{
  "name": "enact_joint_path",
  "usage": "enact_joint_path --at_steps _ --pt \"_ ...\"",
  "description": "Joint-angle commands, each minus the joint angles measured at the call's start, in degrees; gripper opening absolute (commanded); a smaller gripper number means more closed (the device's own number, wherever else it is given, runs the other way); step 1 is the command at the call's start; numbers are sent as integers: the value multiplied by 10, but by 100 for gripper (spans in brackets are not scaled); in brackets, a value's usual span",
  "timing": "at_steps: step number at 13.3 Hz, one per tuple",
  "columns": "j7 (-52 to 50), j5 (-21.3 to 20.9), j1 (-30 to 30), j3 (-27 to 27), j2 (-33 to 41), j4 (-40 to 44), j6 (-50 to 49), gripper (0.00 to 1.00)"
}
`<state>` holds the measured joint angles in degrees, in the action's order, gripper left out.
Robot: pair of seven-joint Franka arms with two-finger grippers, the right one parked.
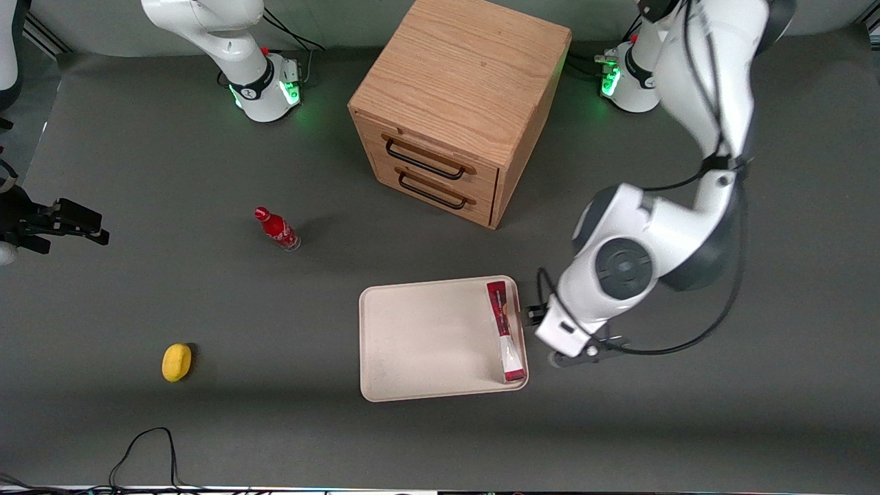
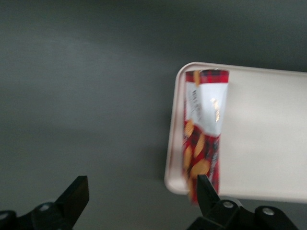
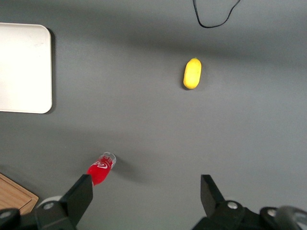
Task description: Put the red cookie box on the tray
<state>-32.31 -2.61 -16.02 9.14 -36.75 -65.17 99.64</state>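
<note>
With jaws spread wide and holding nothing, gripper (image 2: 139, 196) sits over bare table just beside tray (image 1: 426, 337), at working arm's edge of it. Red cookie box (image 1: 505, 330) lies flat inside tray along that same rim, white-label end nearer front camera. Placement looks done. Step in hand, by my read: retreat. Lift straight up first, keep fingers (image 2: 74, 196) clear of rim, avoid nudging box.

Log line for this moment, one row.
box: red cookie box on tray, along edge | gripper: open, empty, beside tray | task: placed
</note>
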Motion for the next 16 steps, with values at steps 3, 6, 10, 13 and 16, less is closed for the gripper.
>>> enact_joint_path --at_steps 3,6,10,13,16 --pt "145 16 98 1 189 -130 -110 100" --pt "197 18 123 -30 299 -235 -112 100" --pt "263 19 181 -48 381 -305 -132 100" --pt "260 12 143 -100 390 -303 -154 100" --pt "264 17 114 -132 383 -295 -154 100"
